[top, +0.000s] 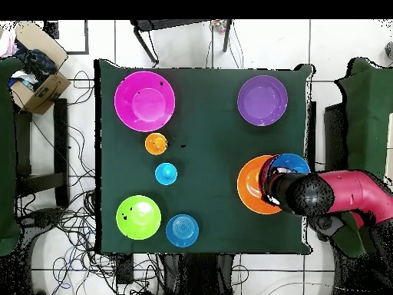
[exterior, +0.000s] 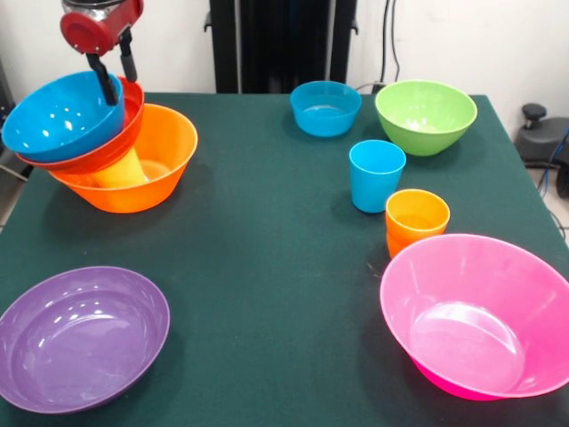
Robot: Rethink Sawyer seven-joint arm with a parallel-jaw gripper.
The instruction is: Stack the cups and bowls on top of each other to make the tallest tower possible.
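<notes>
3 bowls form the tower [exterior: 107,156], tilted. The claw [exterior: 116,67] straddles the top blue bowl's [exterior: 58,116] rim, fingers open.

My jaws straddle the top bowl's [exterior: 55,116] rim on the tilted tower [exterior: 124,169]. Two cups [exterior: 376,174] stand between the far bowls [exterior: 424,116] and a near one [exterior: 480,316].

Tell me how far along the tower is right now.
Partly built: the big orange bowl holds a yellow cup, with a red-orange bowl and a blue bowl tilted on top. The gripper straddles the blue bowl's rim. Purple, pink, green and small blue bowls, plus blue and orange cups, remain loose.
</notes>
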